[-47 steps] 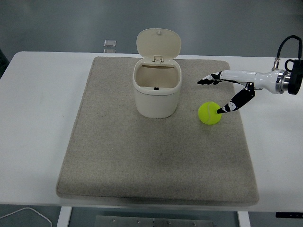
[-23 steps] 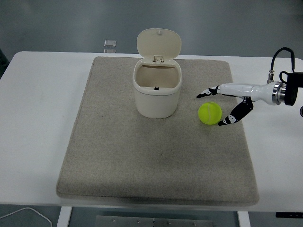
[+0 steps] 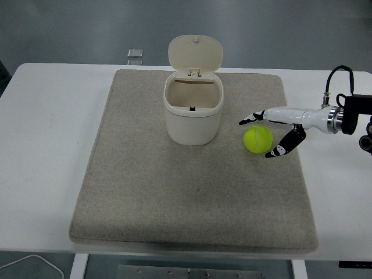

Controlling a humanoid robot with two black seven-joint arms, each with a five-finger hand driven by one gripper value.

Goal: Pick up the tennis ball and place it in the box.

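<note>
Tennis ball (image 3: 257, 139): lies on the grey mat (image 3: 192, 197) on the table (image 3: 46, 128), just right of the box (image 3: 192, 110).
My right hand (image 3: 278, 129): spread apart around the ball's right side, gripping nothing; my fingers (image 3: 251, 118) reach over its far edge, my thumb (image 3: 280, 149) sits by its near right edge.
Box: upright, lid (image 3: 195, 52) tipped back, mouth open.

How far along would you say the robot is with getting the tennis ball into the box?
Early stage. Done: the right robot hand has reached the tennis ball, its fingers spread around it, thumb in front, the others behind. In hand: closing the grasp; the ball rests on the mat, not lifted. Left: lifting it and dropping it into the box, whose lid stands open.
</note>
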